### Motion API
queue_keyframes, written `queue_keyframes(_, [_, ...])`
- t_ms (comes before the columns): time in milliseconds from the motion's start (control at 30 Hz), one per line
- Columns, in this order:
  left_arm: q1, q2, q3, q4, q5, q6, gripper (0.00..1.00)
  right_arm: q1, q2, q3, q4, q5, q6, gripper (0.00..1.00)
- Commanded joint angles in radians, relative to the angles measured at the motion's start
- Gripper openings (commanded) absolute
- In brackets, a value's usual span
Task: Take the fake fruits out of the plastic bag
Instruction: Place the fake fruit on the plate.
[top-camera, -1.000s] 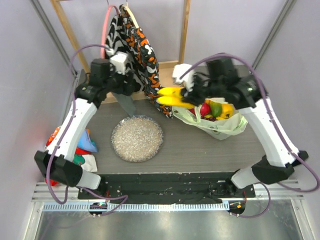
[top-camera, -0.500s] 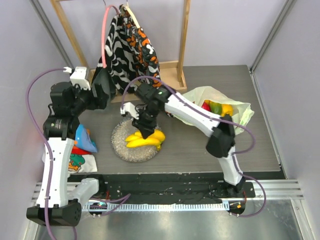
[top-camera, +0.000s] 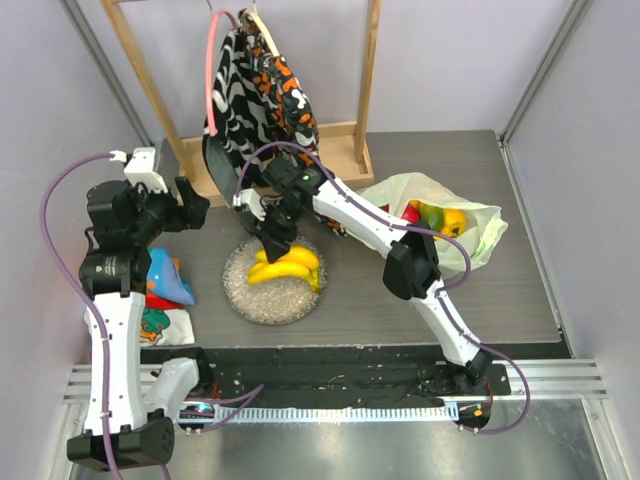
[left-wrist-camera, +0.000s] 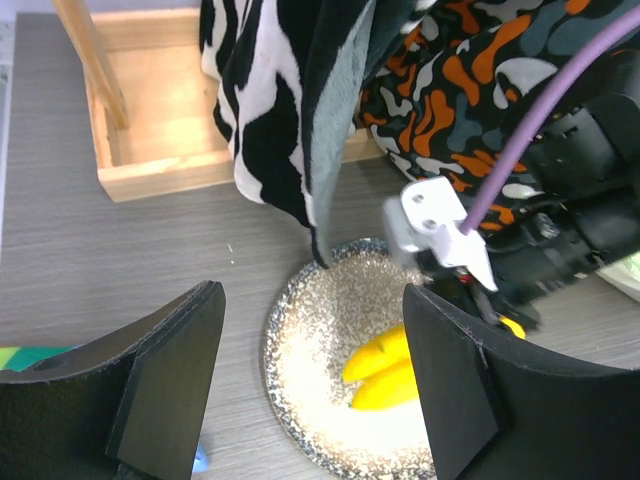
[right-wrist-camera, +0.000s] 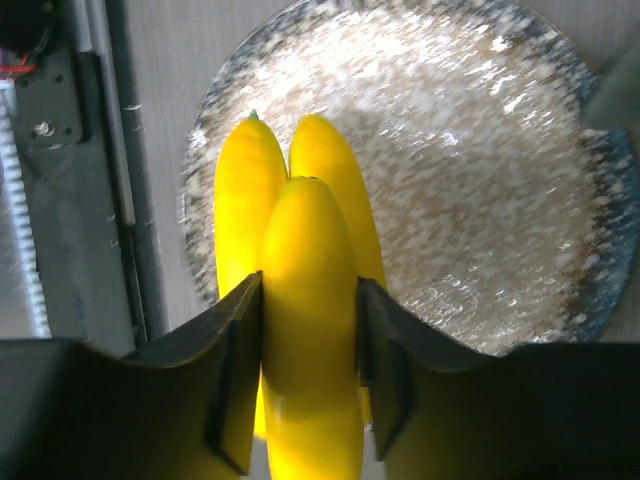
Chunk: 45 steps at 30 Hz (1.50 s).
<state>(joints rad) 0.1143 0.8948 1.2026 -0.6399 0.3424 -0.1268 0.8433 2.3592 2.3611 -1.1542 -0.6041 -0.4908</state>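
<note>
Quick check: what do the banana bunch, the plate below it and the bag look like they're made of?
Banana bunch: likely hard plastic with a glossy finish; even yellow with sharp highlights.
Plate: probably glazed ceramic or melamine; speckled white, darker rim, shiny.
Bag: thin plastic film; pale green, translucent, crinkled.

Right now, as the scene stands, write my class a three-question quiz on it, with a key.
1. Fill in: inside the plastic bag, more ____ is visible.
2. True or false: the right gripper is shut on the banana bunch.
3. The bunch is over: A the bag; B the speckled plate; C neither.
Key: 1 fruit; 2 false; 3 B.
</note>
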Motion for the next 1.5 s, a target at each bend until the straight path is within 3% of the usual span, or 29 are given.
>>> queue_keyframes(0, [0.019,0.001,-0.018,0.039,0.046,-0.027,0.76,-0.02,0.057,0.007,0.116,0.133,0.018,0.62])
queue_keyframes(33, [0.021,0.003,-0.021,0.037,0.053,-0.03,0.76,-0.018,0.057,0.053,0.117,0.133,0.033,0.96])
queue_keyframes(67, [0.024,0.003,-0.021,0.033,0.056,-0.031,0.76,-0.018,0.049,0.067,0.111,0.132,0.046,1.0])
queue_keyframes(200, [0.027,0.001,-0.014,0.028,0.084,-0.039,0.76,-0.007,-0.098,-0.052,0.1,0.151,-0.011,1.0])
queue_keyframes(333, [0.03,0.006,-0.017,0.037,0.093,-0.042,0.76,0.013,-0.265,-0.372,0.18,0.287,-0.043,1.0])
queue_keyframes(433, [0.039,0.01,-0.032,0.049,0.101,-0.051,0.76,0.017,-0.331,-0.49,0.278,0.393,-0.023,1.0])
queue_keyframes(900, [0.064,-0.008,-0.049,0.048,0.116,-0.06,0.76,0.088,-0.115,-0.367,0.337,0.547,0.12,1.0])
queue_keyframes(1033, [0.067,-0.017,-0.061,0.045,0.121,-0.065,0.76,0.109,-0.045,-0.304,0.359,0.645,0.097,0.82])
queue_keyframes(1233, [0.07,-0.019,-0.064,0.043,0.13,-0.066,0.76,0.125,-0.025,-0.27,0.406,0.805,0.052,0.78])
queue_keyframes(1467, [0.071,-0.014,-0.08,0.072,0.152,-0.092,0.76,0.145,-0.097,-0.344,0.415,0.848,0.031,0.79])
